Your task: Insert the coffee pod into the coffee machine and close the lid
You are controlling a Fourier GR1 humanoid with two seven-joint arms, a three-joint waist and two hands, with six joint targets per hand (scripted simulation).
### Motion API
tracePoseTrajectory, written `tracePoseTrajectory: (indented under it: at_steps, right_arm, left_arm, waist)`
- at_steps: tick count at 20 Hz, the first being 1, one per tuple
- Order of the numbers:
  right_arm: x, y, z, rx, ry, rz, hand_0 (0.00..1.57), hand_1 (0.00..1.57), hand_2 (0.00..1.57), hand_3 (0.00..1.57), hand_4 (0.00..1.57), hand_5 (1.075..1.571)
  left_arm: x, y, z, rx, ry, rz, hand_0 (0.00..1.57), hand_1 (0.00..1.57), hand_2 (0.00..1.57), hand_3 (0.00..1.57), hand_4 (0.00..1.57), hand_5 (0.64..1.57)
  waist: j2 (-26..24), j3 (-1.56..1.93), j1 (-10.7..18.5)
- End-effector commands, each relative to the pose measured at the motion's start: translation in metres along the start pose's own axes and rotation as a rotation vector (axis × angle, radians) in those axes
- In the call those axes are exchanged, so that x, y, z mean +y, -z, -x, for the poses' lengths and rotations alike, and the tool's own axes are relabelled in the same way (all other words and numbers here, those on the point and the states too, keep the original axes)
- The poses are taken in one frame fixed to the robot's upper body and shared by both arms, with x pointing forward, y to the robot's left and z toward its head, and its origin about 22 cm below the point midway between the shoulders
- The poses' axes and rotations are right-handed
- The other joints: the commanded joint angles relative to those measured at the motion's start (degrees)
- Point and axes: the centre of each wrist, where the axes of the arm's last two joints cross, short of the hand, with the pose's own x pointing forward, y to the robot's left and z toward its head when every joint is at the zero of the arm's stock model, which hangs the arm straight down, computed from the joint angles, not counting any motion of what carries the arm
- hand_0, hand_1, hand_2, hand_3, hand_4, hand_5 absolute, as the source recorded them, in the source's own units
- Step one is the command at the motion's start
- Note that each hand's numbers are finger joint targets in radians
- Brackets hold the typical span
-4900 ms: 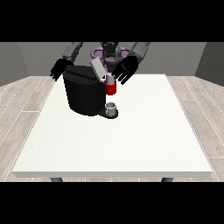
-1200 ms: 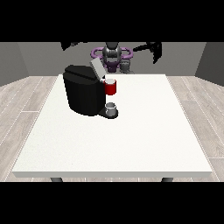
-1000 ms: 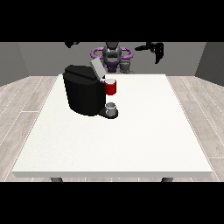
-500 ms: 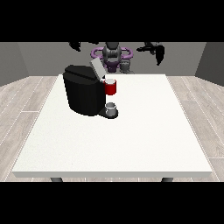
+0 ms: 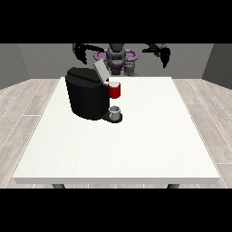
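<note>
Since the earliest frame both hands have lifted away from the machine (image 5: 88, 93) and now hang raised and spread wide at the far edge of the desk (image 5: 136, 149), one to either side of the robot's head. The hand at the view's left (image 5: 81, 53) is up behind and above the machine; the hand at the view's right (image 5: 164, 56) is well apart from the machine, off toward the desk's far right corner. Both are small and dark, and whether their fingers are straight or curled cannot be told; neither touches anything. The machine stands on the desk's far left part, a black block with its grey lid (image 5: 99, 71) tilted up and open above the red brewing head (image 5: 115, 90) at its right side. A pale top shows in the red head, which may be the pod, but it is too small to be sure; no pod shows elsewhere on the desk. Below the red head a small grey cup (image 5: 115, 111) sits on the machine's base. The machine hides the desk right behind it, and the robot's lower body is hidden behind the desk's far edge. In front of the machine and to its right the white desk runs bare to its near and right edges, with wide room all round.
</note>
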Motion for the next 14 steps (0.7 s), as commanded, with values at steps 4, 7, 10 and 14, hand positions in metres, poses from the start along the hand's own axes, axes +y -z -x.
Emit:
tracePoseTrajectory:
  at_steps: [4, 7, 10, 14]
  right_arm:
    - [0.009, 0.027, -0.015, -0.07, 0.003, -0.049, 0.0, 0.0, 0.0, 0.0, 0.0, 1.571]
    - [0.021, 0.037, -0.017, -0.079, 0.007, -0.053, 0.0, 0.0, 0.0, 0.0, 0.0, 1.571]
    - [0.038, 0.04, -0.021, -0.067, -0.028, -0.096, 0.0, 0.0, 0.0, 0.0, 0.0, 1.571]
    - [0.018, 0.048, -0.021, -0.093, -0.055, -0.1, 0.0, 0.0, 0.0, 0.0, 0.0, 1.571]
  left_arm:
    - [0.018, -0.015, -0.018, -0.069, 0.027, -0.042, 0.0, 0.0, 0.0, 0.0, 0.0, 1.571]
    - [0.013, -0.006, -0.035, -0.056, 0.031, -0.045, 0.0, 0.0, 0.0, 0.0, 0.0, 1.571]
    - [0.006, -0.017, -0.016, -0.055, 0.037, -0.063, 0.0, 0.0, 0.0, 0.0, 0.0, 1.571]
    - [0.019, -0.027, -0.024, -0.106, 0.049, -0.063, 0.0, 0.0, 0.0, 0.0, 0.0, 1.571]
  waist:
    - [5.87, -0.01, -2.21]
    - [7.3, -0.01, -2.18]
    - [7.29, -0.02, -3.31]
    - [8.72, -0.02, -2.87]
